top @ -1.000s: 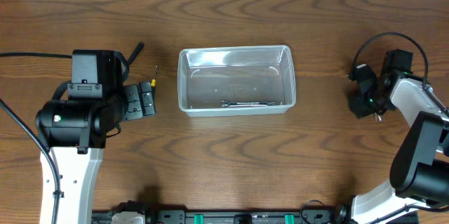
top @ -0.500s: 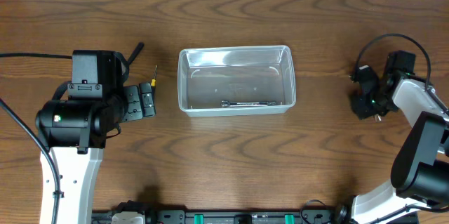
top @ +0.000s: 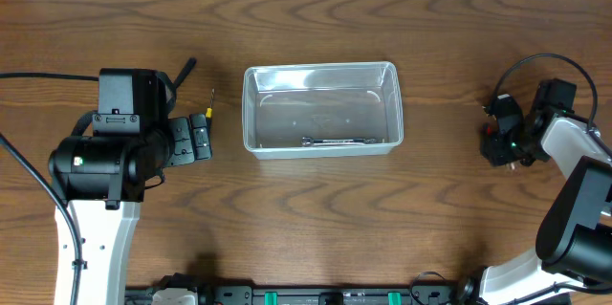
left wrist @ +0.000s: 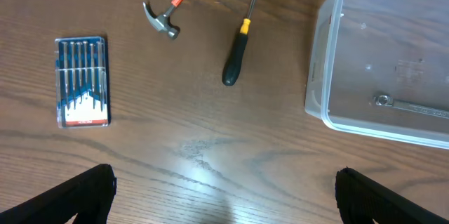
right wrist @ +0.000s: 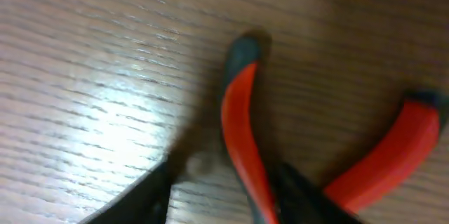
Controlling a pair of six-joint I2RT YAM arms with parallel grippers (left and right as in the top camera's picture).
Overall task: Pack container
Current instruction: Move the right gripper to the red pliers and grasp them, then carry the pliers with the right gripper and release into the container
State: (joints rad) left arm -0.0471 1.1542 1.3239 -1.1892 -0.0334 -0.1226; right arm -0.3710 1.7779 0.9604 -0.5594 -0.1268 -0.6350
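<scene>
- The container (top: 316, 104) sits at the middle of the table, long sides running 9 to 3 o'clock. A wrench (top: 337, 141) lies inside against its 6 o'clock wall.
- I judge it light and fairly stiff, with smooth, clear walls. It would probably slide on the wood if a tool were dropped in hard or a claw bumped it.
- The thick rim is the best place to hold it, pinched over a short wall. The 9 o'clock wall is nearest the left claw (top: 203, 140).
- The left claw hangs just off the container's 9 o'clock side, its fingers spread wide and holding nothing. Below it lie a screwdriver (left wrist: 237, 45), a hammer (left wrist: 168, 13) and a blue screwdriver case (left wrist: 83, 81).
- The right claw (top: 499, 141) is low over the table, well out at the container's 3 o'clock. Its blurred wrist view shows dark fingers either side of one red handle of the pliers (right wrist: 242, 133). I cannot tell whether it has closed on the handle.
- Over the last second the right arm has drifted slightly outward, toward 4 o'clock. The left arm, container and wrench have not moved.
</scene>
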